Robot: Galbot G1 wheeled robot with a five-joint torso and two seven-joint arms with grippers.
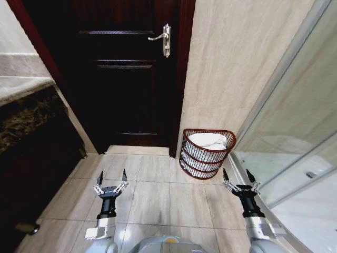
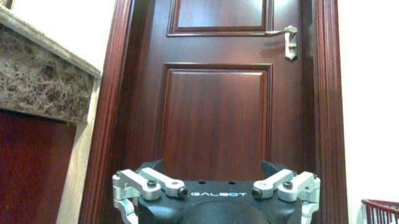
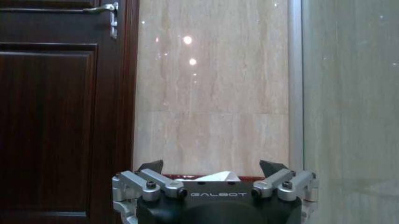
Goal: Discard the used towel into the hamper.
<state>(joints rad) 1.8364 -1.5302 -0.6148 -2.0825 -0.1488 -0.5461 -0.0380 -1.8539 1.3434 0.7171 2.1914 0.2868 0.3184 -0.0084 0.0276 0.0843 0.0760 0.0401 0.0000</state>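
The towel [image 1: 207, 140] lies white and bunched inside the hamper [image 1: 206, 154], so judge the discard step as done; you are at the closing stage. The hamper stands on the floor [image 1: 152, 192] against the tiled wall [image 1: 231, 63], just right of the door [image 1: 126, 74] and near the glass partition [image 1: 295, 137].

Both hands are well above the floor, fingers spread wide and holding nothing. The right hand [image 1: 239, 178] is nearer the hamper, which sits ahead of it and slightly to its left, apart from it. In the right wrist view the hamper rim and a peak of towel [image 3: 219, 177] show just past the hand [image 3: 212, 167]. The left hand [image 1: 111, 179] is well apart from the hamper, facing the door.

The next move likely calls for no grasp: confirm that no towel hangs over the rim, then hold the arms clear.
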